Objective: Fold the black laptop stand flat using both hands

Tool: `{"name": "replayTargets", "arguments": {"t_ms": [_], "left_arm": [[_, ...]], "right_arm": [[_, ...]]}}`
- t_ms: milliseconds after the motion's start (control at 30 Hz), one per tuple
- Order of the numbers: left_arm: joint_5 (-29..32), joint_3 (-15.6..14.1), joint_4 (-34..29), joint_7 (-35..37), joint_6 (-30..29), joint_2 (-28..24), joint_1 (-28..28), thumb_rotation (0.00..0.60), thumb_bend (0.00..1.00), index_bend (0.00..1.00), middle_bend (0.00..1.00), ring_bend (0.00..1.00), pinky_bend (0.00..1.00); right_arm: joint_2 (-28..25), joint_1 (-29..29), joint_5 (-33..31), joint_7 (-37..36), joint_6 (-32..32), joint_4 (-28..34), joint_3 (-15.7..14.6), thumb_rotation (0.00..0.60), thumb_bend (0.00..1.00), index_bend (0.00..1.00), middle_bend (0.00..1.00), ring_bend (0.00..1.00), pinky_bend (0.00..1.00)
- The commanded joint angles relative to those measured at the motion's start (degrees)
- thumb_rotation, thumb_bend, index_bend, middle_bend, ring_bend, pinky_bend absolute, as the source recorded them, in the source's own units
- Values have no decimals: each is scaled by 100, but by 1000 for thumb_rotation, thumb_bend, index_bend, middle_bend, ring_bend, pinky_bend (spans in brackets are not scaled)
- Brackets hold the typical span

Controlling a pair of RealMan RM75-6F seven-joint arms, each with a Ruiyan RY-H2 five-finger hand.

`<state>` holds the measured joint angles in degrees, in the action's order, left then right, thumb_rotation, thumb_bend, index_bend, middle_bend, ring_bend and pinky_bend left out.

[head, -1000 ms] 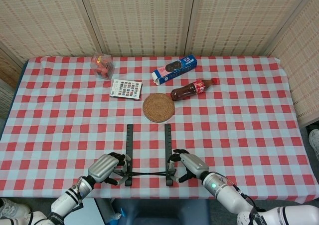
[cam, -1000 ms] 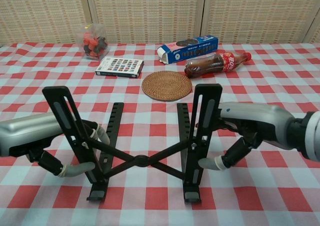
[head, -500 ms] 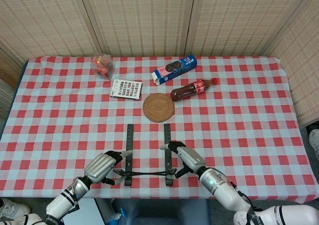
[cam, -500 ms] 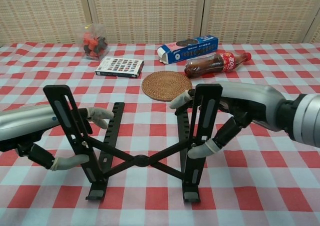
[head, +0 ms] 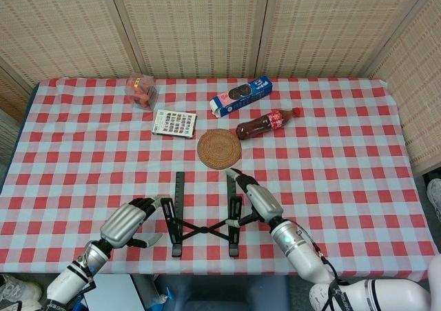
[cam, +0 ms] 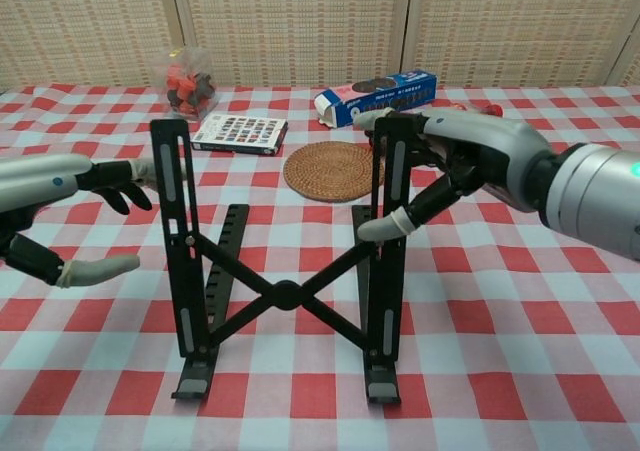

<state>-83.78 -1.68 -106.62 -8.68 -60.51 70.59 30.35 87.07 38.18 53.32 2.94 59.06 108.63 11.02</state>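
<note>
The black laptop stand (cam: 285, 271) stands near the front edge of the table (head: 344, 187), its two upper arms raised steeply and joined by a crossed brace, its feet on the red-and-white checked cloth; the right hand (cam: 450, 166) grips the top of the stand's right upright arm, thumb on the near face and the other fingers wrapped over the top; the left hand (cam: 60, 206) hangs just left of the stand's left arm, fingers spread and holding nothing, and whether a fingertip touches that arm cannot be told; beyond the stand lies a round woven coaster (head: 219, 149); behind it, a cola bottle (head: 265, 124) on its side and a flat box with coloured squares (head: 174, 123); farther back, a blue biscuit box (head: 241, 95) and a clear bag of red sweets (head: 142, 92), near the wicker screen.
</note>
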Motion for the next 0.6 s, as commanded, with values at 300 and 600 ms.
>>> {"name": "replayTargets", "arguments": {"t_ms": [300,600], "left_arm": [[17,388,192,156,-185,-429,86,366,358,35,132,186,217],[-124,651,1191,56,121,0,530,600,357,36,130,166,207]], "right_arm": [[151,-443,1546,342,1634,-163,127,600,32,0,0,0,0],[-829,-129,2505,1218,739,-43,-386,600,32,0,0,0,0]]}}
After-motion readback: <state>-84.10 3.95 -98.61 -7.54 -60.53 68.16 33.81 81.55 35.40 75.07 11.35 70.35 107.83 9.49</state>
